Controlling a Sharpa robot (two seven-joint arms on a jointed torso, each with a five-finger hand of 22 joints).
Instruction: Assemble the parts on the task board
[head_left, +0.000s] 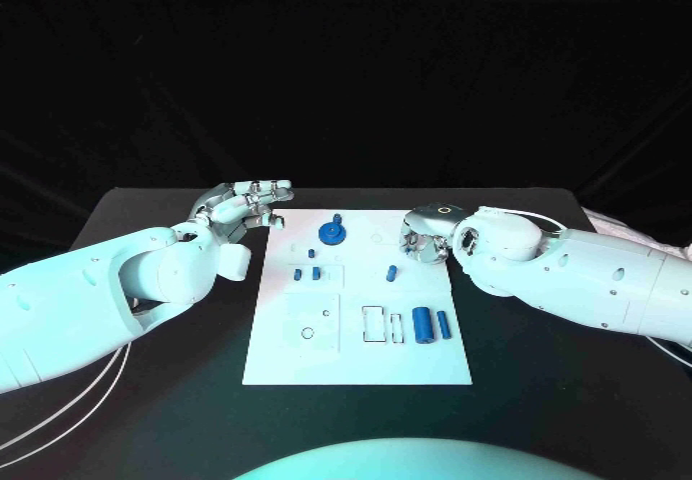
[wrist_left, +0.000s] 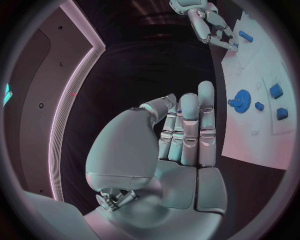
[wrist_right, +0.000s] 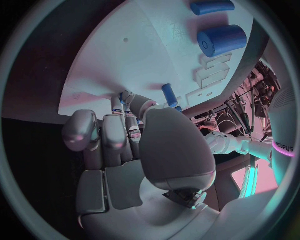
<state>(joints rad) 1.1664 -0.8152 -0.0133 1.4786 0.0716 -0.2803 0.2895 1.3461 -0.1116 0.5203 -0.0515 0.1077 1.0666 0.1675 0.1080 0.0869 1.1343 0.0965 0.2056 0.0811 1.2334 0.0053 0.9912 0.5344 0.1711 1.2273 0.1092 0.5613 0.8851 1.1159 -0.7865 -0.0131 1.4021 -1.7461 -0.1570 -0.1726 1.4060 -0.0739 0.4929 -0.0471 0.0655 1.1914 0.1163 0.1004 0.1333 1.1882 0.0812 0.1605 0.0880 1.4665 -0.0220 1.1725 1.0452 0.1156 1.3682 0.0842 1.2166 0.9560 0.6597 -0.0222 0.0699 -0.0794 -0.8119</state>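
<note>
The white task board (head_left: 361, 340) lies in the middle of the black table. A blue gear (head_left: 332, 233) stands near its far edge, also seen as the gear (wrist_left: 242, 100). Small blue parts (head_left: 306, 272) and a blue peg (head_left: 389, 270) lie mid-board. A thick blue cylinder (head_left: 423, 324) and a thin one (head_left: 443, 324) sit by the right edge. My left hand (head_left: 248, 206) hovers off the board's far left corner, fingers (wrist_left: 189, 130) straight, holding nothing. My right hand (head_left: 427, 240) curls down onto the board's far right part. A sliver of blue (wrist_right: 120, 98) shows at its fingertips; whether it is held is unclear.
The board has several outlined recesses (head_left: 378, 322) near the cylinders and a ring mark (head_left: 307, 332) on its left half. Black table (head_left: 159, 420) surrounds the board. White cables (head_left: 58, 420) trail under my left arm.
</note>
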